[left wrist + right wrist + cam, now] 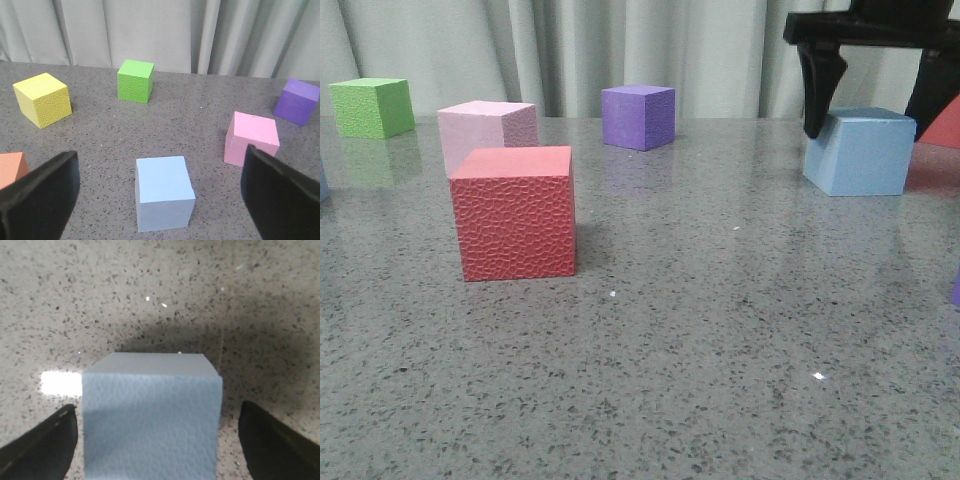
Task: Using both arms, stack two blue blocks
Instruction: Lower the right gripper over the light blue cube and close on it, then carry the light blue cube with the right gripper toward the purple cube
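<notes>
Straddling a blue block (858, 152) at the frame's right, the right gripper (872, 105) hangs open; the left gripper (160, 195) gapes over another blue block (164, 192).

In the front view the black two-fingered right gripper (873, 118) ran off the top and right edges, and its far finger stood partly behind the pale sky-blue foam cube (860, 152). A red block (947, 125) was cut by the right edge. In the left wrist view an orange cube (11, 169) was cut by the edge and part-hidden by a dark finger (42, 192).
</notes>
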`<state>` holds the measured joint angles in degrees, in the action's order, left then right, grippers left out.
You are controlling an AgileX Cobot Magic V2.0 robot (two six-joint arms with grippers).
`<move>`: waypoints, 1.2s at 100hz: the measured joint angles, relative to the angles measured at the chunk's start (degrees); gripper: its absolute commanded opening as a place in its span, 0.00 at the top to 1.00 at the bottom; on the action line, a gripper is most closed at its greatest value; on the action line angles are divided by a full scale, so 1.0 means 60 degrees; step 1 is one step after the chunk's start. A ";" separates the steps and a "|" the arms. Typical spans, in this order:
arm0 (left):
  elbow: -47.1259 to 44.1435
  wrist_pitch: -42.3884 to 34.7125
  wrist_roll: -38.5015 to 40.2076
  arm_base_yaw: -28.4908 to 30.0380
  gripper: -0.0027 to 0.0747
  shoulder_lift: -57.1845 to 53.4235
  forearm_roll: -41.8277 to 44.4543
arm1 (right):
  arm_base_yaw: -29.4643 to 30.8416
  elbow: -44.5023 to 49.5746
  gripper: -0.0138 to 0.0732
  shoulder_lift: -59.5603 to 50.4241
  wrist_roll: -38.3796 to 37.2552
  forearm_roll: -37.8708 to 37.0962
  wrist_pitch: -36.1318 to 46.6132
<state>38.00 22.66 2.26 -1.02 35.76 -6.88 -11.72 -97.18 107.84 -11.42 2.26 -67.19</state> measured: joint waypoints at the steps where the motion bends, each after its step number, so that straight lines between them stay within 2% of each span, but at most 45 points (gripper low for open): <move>1: 0.0000 0.0000 0.0000 0.0000 0.15 0.0000 0.0000 | 0.0000 0.0000 0.10 0.0000 0.0000 0.0000 0.0000; 22: 0.0000 0.0000 0.0000 0.0000 0.15 0.0000 0.0000 | 0.0000 0.0000 0.12 0.0155 0.0000 0.0000 0.0035; 29: 0.0000 0.0000 0.0000 0.0000 0.15 0.0000 0.0000 | 0.0000 0.0000 0.18 0.0155 0.0000 0.0000 0.0035; 40: 0.0000 0.0000 0.0000 0.0000 0.15 0.0000 0.0000 | 0.0000 0.0000 0.33 0.0155 0.0000 0.0000 0.0035; 51: 0.0000 0.0000 0.0000 0.0000 0.15 0.0000 0.0000 | 0.0000 0.0000 0.40 0.0155 0.0000 0.0000 0.0035; 69: 0.0000 0.0000 0.0000 0.0000 0.15 0.0000 0.0000 | -0.0015 -0.0140 0.40 0.0160 0.0000 0.0040 -0.0098; 84: 0.0000 0.0000 0.0000 0.0000 0.15 0.0000 0.0000 | -0.0122 -0.0896 0.40 0.0177 -0.0150 0.0349 -0.0520; 120: 0.0000 0.0000 0.0000 0.0000 0.15 0.0000 0.0000 | -0.1727 -0.2684 0.40 0.0390 -0.1432 0.0490 -0.0670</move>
<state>38.00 22.66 2.26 -1.02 35.76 -6.88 -22.08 -113.28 110.18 -20.01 5.21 -71.21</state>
